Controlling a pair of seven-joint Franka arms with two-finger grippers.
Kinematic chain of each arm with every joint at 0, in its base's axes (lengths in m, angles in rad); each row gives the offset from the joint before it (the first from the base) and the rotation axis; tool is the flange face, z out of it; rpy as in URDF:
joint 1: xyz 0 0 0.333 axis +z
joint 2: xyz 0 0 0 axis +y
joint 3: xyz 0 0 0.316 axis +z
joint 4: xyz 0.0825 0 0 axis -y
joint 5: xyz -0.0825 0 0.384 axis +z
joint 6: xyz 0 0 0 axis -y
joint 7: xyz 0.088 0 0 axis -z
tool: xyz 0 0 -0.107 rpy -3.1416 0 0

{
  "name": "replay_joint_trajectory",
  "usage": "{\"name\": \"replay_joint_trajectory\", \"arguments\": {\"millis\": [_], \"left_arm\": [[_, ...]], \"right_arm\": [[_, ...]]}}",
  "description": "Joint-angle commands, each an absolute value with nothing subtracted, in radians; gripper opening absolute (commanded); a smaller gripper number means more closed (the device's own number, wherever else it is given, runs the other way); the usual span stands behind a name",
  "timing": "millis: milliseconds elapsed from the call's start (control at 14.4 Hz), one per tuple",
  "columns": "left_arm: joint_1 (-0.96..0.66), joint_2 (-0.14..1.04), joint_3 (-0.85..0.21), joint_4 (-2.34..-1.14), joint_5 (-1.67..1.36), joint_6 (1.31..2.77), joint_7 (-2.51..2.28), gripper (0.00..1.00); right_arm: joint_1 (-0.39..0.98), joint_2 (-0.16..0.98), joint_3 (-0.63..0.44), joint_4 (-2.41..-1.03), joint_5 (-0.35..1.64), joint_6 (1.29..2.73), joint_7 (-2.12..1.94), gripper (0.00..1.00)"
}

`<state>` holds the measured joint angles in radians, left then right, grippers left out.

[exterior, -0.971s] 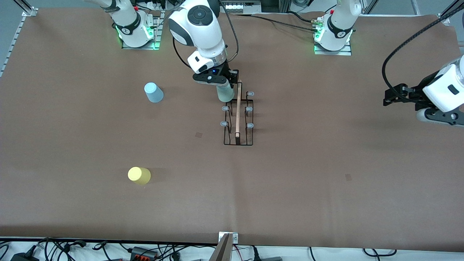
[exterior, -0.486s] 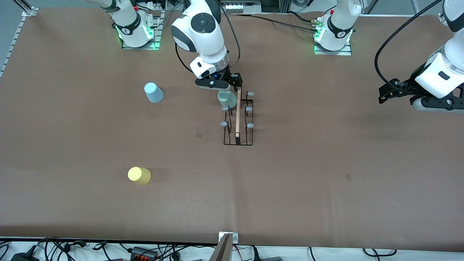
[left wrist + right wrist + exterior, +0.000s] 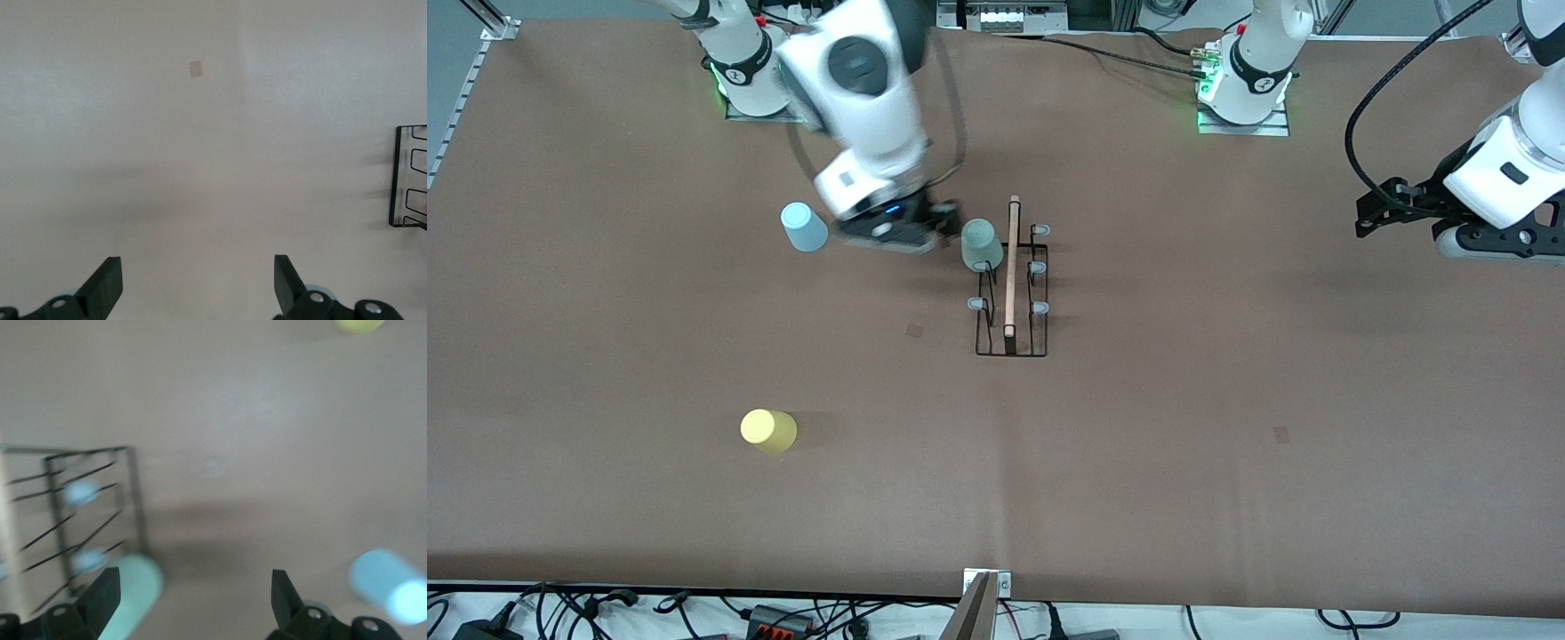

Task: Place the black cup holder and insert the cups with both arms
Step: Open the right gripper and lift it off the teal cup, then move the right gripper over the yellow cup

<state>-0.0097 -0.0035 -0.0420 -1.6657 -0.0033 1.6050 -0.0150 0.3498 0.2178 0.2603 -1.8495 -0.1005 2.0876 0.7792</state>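
Note:
The black cup holder [image 3: 1011, 307] stands mid-table, with its wooden rod along the top. The pale green cup [image 3: 980, 244] sits upside down on a peg at the rack's end nearest the arm bases. My right gripper [image 3: 935, 228] is open and empty, over the table between the green cup and the light blue cup [image 3: 804, 227]. The yellow cup [image 3: 767, 429] lies nearer the front camera. In the right wrist view the gripper [image 3: 193, 600] has the green cup [image 3: 133, 593] beside one finger, the rack [image 3: 80, 513] and the blue cup [image 3: 390, 587]. My left gripper [image 3: 1371, 218] waits open at its end of the table; its wrist view [image 3: 197, 283] shows a rack corner [image 3: 407, 177].
The brown table cover [image 3: 1227, 400] spreads all around the rack. Small dark marks [image 3: 914, 331] dot it. Arm bases [image 3: 1245, 80] stand along the edge farthest from the front camera. Cables [image 3: 783, 613] lie along the nearest edge.
My right gripper has let go of the green cup on its peg and moved away toward the blue cup. The left arm has drawn back slightly.

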Motion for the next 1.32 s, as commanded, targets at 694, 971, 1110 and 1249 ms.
{"name": "replay_joint_trajectory", "arguments": {"millis": [694,971,1110,1249], "left_arm": [[-0.011,0.000,-0.032,-1.637,-0.014,1.548,0.009,1.00],[-0.011,0.000,-0.029,-1.637,-0.014,1.548,0.009,1.00],[-0.011,0.000,-0.028,-1.637,-0.014,1.548,0.009,1.00],[-0.011,0.000,-0.028,-1.637,-0.014,1.548,0.009,1.00]], "right_arm": [[0.051,0.534,0.134,-1.845,-0.098,2.577,0.041,1.00],[0.029,0.607,0.130,-1.803,-0.107,2.664,0.038,1.00],[0.028,0.627,0.126,-1.796,-0.106,2.712,0.023,1.00],[0.028,0.650,0.126,-1.784,-0.103,2.755,0.021,1.00]]}}
